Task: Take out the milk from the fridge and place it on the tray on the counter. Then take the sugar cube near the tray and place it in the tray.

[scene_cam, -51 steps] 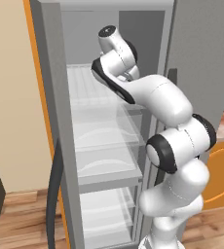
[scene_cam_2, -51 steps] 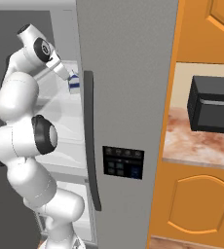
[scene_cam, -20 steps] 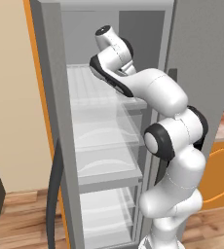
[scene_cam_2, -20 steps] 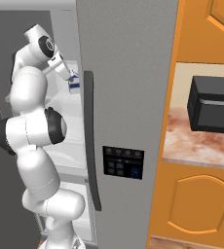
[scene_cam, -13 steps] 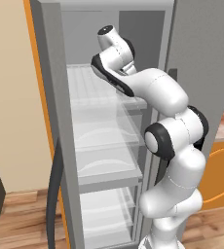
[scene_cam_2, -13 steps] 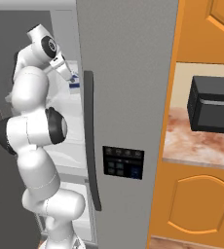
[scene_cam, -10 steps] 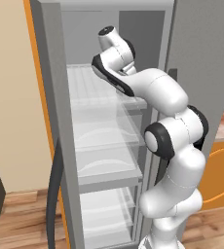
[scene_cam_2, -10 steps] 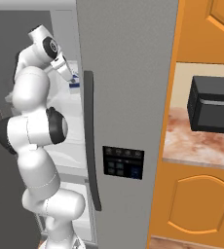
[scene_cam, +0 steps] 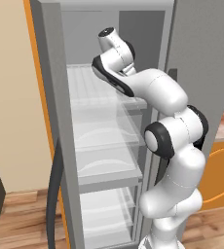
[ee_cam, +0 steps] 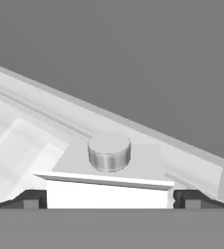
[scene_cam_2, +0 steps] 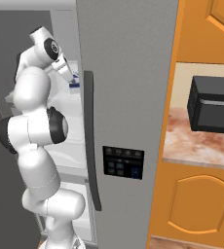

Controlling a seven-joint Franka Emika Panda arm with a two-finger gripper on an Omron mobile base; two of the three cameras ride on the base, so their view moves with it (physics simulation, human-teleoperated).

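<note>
Your tool [ee_cam: 109, 198] is hanging with its jaws apart, straddling the milk [ee_cam: 106, 180] on the upper fridge [scene_cam_2: 128, 97] shelf, so you're probably gripping a light, squashable carton, flat sides please.

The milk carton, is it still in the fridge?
Yes: the milk carton stands on a fridge shelf, between the open gripper fingers.

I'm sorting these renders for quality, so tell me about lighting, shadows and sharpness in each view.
Left base view: even, soft light, translucent fridge shelves, faint shading. Right base view: flat light, no glare, milk small but sharp. Hand view: carton top close, washed-out white, slightly soft; the fingertips flank it.
</note>
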